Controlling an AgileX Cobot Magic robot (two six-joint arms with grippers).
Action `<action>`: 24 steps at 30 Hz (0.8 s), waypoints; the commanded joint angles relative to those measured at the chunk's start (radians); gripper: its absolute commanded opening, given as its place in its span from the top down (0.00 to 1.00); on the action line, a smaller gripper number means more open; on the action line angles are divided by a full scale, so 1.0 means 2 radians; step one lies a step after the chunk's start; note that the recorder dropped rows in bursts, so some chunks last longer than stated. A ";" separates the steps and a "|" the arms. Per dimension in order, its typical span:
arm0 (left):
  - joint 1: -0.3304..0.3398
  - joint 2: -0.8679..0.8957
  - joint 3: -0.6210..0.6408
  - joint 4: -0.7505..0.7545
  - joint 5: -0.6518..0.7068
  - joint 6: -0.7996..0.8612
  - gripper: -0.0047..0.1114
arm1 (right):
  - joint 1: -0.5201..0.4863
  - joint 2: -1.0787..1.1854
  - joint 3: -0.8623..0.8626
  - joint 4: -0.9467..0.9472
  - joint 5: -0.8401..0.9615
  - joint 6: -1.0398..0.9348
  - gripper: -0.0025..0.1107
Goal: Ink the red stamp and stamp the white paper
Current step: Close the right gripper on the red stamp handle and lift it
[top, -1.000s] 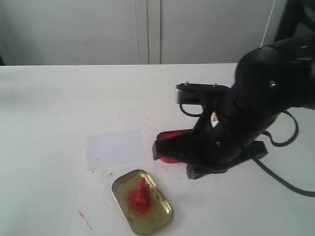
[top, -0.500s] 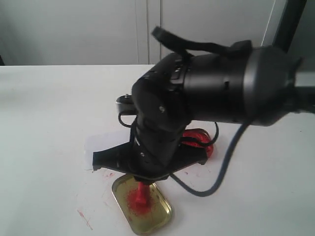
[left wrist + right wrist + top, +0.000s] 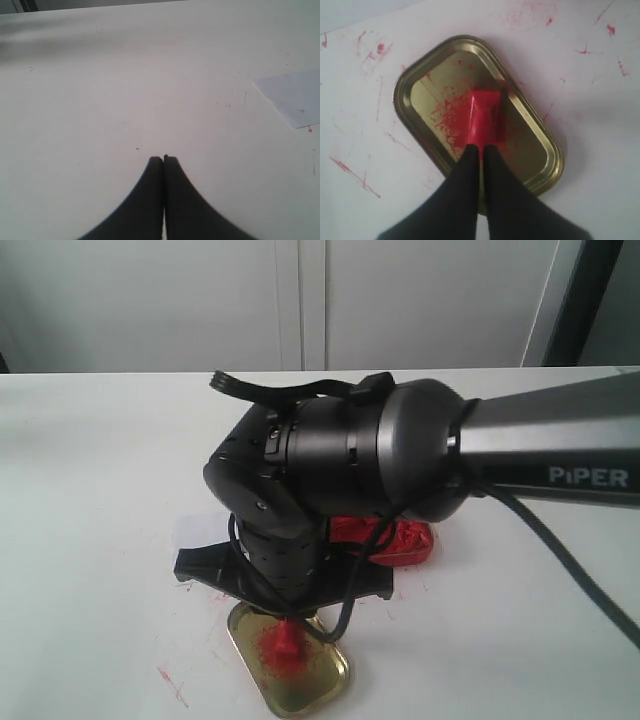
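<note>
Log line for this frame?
right gripper: at red stamp in gold lid, grip unclear | left gripper: shut, over bare table | white paper: free

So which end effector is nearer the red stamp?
Right. The right end effector hangs above the red stamp in the gold lid; the left end effector is over the table beyond the white paper.

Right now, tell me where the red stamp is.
The red stamp stands in the gold tin lid, bottom centre of the exterior view, just beneath the right claw.
</note>
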 commanded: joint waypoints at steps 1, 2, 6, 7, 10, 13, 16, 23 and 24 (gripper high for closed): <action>0.000 -0.003 0.002 -0.002 0.000 0.000 0.96 | 0.000 0.000 -0.005 -0.013 -0.004 0.025 0.81; 0.000 -0.003 0.002 -0.002 0.000 0.000 0.96 | 0.000 0.001 -0.005 -0.013 -0.006 0.026 0.77; 0.000 -0.003 0.002 -0.002 0.000 0.000 0.96 | 0.000 0.006 -0.005 -0.013 -0.014 0.039 0.68; 0.000 -0.003 0.002 -0.002 0.000 0.000 0.96 | 0.000 0.007 -0.005 -0.013 -0.014 0.044 0.68; 0.000 -0.003 0.002 -0.002 0.000 0.000 0.96 | 0.000 0.014 -0.004 -0.017 -0.014 0.046 0.68; 0.000 -0.003 0.002 -0.002 0.000 0.000 0.96 | 0.000 0.025 -0.004 -0.020 -0.014 0.058 0.68; 0.000 -0.003 0.002 -0.002 0.000 0.000 0.96 | 0.000 0.033 -0.004 -0.022 -0.019 0.062 0.68; 0.000 -0.003 0.002 -0.002 0.000 0.000 0.96 | 0.000 0.046 -0.004 -0.024 -0.027 0.071 0.68; 0.000 -0.003 0.002 -0.002 0.000 0.000 0.96 | 0.000 0.047 -0.004 -0.024 -0.027 0.071 0.68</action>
